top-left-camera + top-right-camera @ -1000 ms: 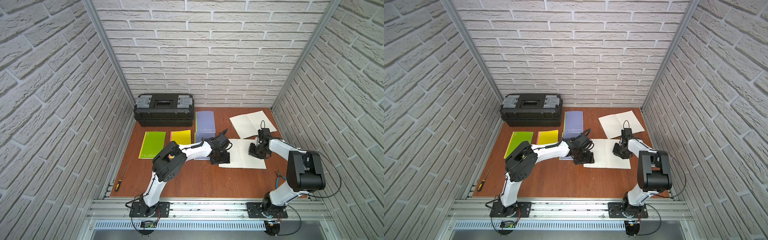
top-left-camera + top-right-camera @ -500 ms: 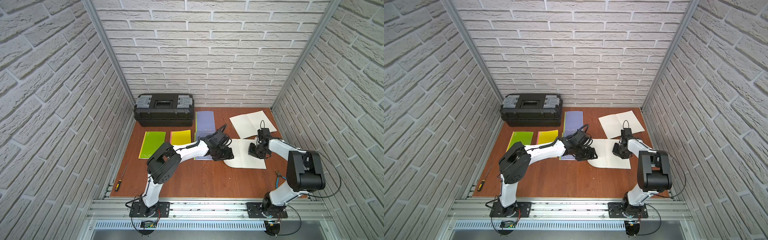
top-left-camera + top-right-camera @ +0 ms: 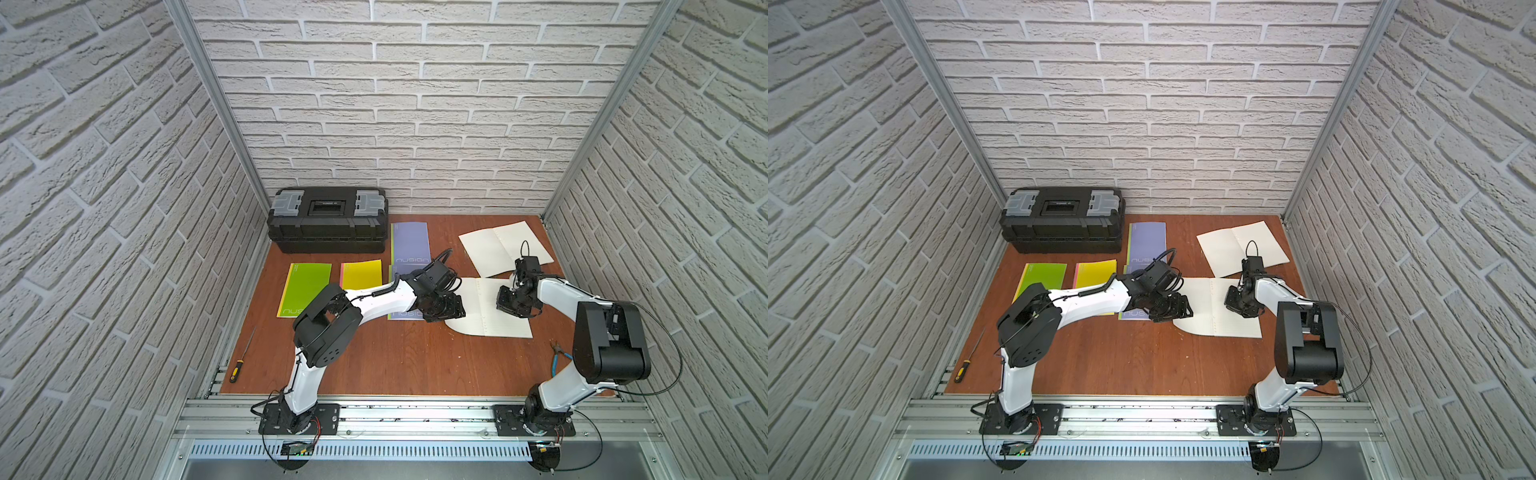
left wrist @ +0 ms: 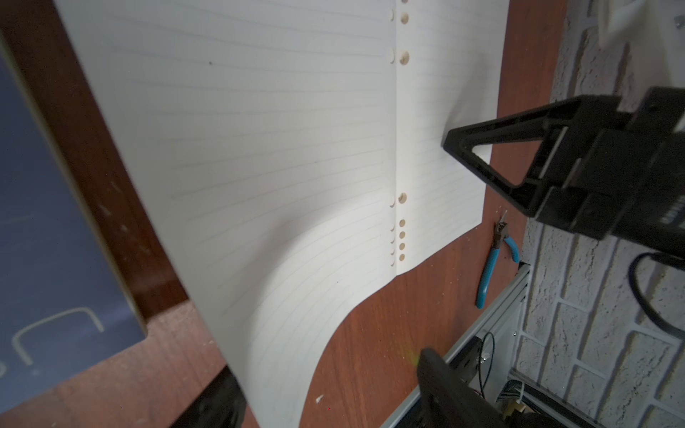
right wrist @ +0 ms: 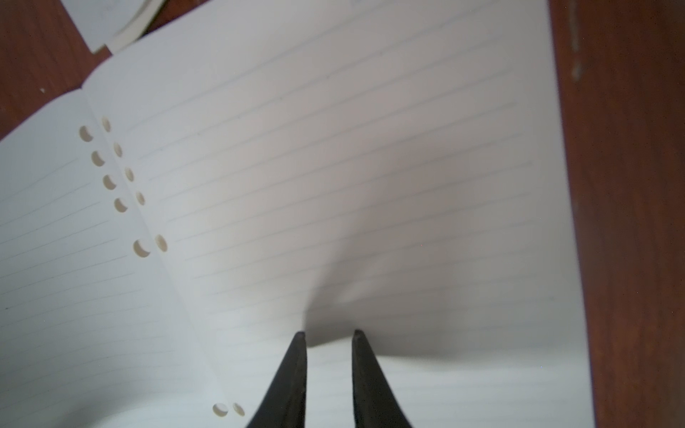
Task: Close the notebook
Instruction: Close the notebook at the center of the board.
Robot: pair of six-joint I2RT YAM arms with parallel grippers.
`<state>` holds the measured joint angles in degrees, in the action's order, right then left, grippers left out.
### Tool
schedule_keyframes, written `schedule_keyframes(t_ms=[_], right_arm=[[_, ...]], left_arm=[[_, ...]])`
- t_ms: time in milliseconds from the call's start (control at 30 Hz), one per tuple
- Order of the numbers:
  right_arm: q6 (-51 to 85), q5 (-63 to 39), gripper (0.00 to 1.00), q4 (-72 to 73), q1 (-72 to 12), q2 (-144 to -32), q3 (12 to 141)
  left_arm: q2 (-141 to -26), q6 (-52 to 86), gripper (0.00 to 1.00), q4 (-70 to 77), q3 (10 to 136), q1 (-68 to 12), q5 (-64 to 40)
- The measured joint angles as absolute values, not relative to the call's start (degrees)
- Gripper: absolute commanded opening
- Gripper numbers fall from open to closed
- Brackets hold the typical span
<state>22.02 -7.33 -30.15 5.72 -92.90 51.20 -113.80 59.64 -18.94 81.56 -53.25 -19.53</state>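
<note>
The left claw (image 3: 446, 311) stands with its jaws wide apart at the outer edge of the open notebook (image 3: 471, 297), and the left page rises between them, lifted off the bench (image 3: 395, 361) and not pinched. The right claw (image 5: 328, 333) has its jaws narrowly apart with nothing between them, both tips pressing down on the right page. The notebook lies right of centre, white lined pages up, with punched holes along the spine (image 4: 398, 207). The right page is flat, while the near outer corner of the left page (image 4: 281, 333) curls upward in a smooth curve. A narrow strip of bare bench separates that raised edge from a purple notebook (image 4: 55, 241) under the left arm. A second open notebook (image 3: 505, 247) sits just behind, its corner close to the far edge; I cannot tell whether they touch. Blue-handled pliers (image 3: 559, 359) lie near the right page's front corner. The widest free room is the bare bench in front of both claws. Farther left lie a yellow notebook (image 3: 360, 274) and a green notebook (image 3: 305, 289), with a black toolbox (image 3: 328, 218) at the back wall.
</note>
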Motion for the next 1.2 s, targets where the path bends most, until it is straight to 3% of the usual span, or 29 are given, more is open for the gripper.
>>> schedule_keyframes(t_ms=[800, 1200], right_arm=[[22.02, -7.31, 0.23, -30.02, 5.61, -92.9, 51.18], [22.02, -7.31, 0.23, -30.02, 5.61, -92.88, 51.18]], left_arm=[[-115.98, 60.23, 0.67, -11.97, 80.18, -50.87, -23.27], [-116.38, 59.53, 0.46, -11.97, 80.2, -49.76, -23.35]])
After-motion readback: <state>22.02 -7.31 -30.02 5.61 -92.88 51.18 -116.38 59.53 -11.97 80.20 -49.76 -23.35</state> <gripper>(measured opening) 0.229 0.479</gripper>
